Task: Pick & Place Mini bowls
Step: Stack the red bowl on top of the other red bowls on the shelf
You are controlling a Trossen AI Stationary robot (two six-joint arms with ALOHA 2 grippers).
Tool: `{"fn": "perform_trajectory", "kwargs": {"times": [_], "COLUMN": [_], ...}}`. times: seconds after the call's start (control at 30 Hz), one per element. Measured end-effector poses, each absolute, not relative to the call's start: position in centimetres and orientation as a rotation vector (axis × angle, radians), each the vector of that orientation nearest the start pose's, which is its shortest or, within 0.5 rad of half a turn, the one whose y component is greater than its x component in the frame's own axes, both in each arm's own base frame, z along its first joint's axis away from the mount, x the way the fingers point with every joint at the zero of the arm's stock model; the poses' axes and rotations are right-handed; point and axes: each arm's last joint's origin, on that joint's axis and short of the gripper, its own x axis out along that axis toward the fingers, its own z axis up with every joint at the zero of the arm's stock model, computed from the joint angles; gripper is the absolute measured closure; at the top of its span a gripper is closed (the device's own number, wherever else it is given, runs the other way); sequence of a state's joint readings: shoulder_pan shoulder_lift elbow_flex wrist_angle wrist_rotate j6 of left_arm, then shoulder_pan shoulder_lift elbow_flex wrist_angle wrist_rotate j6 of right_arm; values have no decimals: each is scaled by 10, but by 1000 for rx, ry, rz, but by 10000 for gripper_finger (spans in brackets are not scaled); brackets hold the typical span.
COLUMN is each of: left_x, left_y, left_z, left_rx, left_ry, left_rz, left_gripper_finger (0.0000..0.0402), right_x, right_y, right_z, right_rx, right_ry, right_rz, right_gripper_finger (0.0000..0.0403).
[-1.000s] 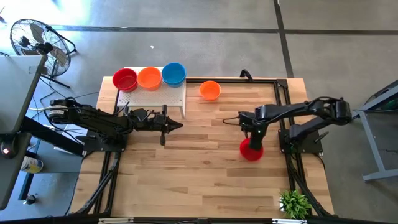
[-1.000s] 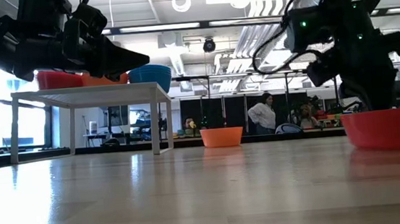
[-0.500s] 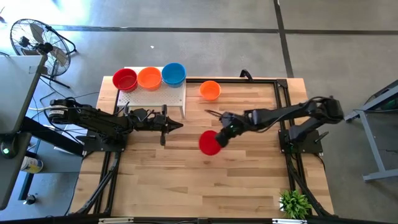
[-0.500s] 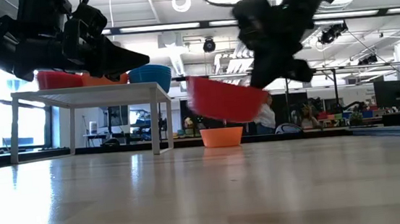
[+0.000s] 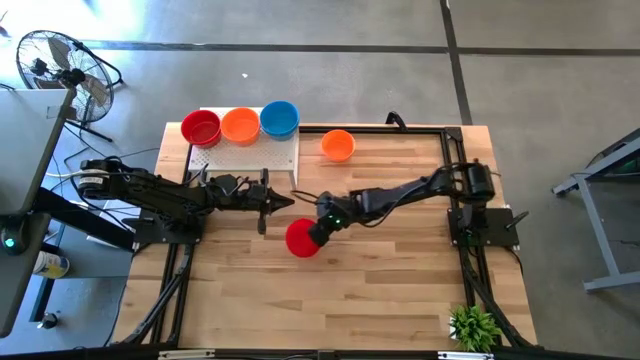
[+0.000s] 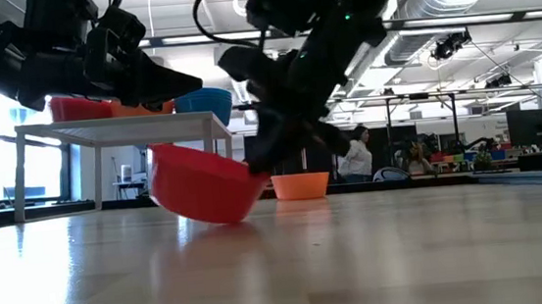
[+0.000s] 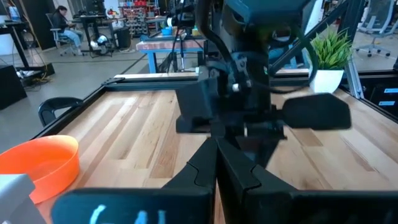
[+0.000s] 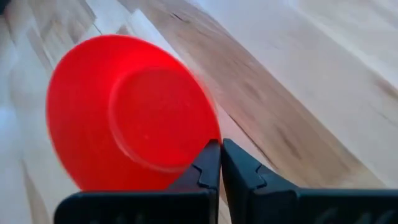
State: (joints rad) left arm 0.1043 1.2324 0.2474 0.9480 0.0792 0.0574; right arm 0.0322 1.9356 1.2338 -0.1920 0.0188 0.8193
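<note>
Wooden table point(image 5: 380, 290) under me, black frame rails along its edges. My right arm is stretched far across it toward the middle, my left arm lies along the left side, pointing inward.

White perforated board point(image 5: 250, 155) stands raised on legs at the table's back-left corner. Three mini bowls sit on it in a row: red point(image 5: 201, 127), orange point(image 5: 240, 124), blue point(image 5: 279, 118), touching or nearly touching each other. In the low view only their upper parts show above the board top point(image 6: 121, 123).

Another orange mini bowl point(image 5: 338, 145) sits alone on the wood just right of the board, well apart from both my grippers; also seen in the left wrist view point(image 7: 37, 167).

Red mini bowl point(image 5: 303, 239) is near the table centre, gripped at its rim by my right gripper point(image 5: 322, 228). Jaws pinched tight on the rim, fingertips almost meeting in the right wrist view point(image 8: 221, 163). Bowl is tilted, its open inside faces the wrist camera point(image 8: 130, 112). In the low view it hangs tipped point(image 6: 205, 182), lowest edge at or just above the wood; cannot tell if touching.

My left gripper point(image 5: 283, 203) is fully closed, holding nothing, hovering just left of the red bowl, in front of the board.

Small green plant point(image 5: 474, 327) at the front-right corner.
</note>
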Motion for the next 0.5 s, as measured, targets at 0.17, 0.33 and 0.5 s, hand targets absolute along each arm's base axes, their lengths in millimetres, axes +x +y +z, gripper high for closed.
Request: {"fn": "perform_trajectory", "kwargs": {"times": [0.17,0.33,0.5], "left_x": [213,213,213], "left_y": [20,20,20], "left_z": [177,177,176], "left_rx": [55,55,54], "left_ry": [43,47,55], "left_rz": [24,24,22], "left_gripper_finger": [401,401,402], "right_x": [409,411,410], "right_y": [13,13,16], "right_z": [157,162,175], "right_rx": [716,639,445], "right_ry": [804,764,745], "right_rz": [-303,-276,-166], "right_gripper_finger": [390,366,336]}}
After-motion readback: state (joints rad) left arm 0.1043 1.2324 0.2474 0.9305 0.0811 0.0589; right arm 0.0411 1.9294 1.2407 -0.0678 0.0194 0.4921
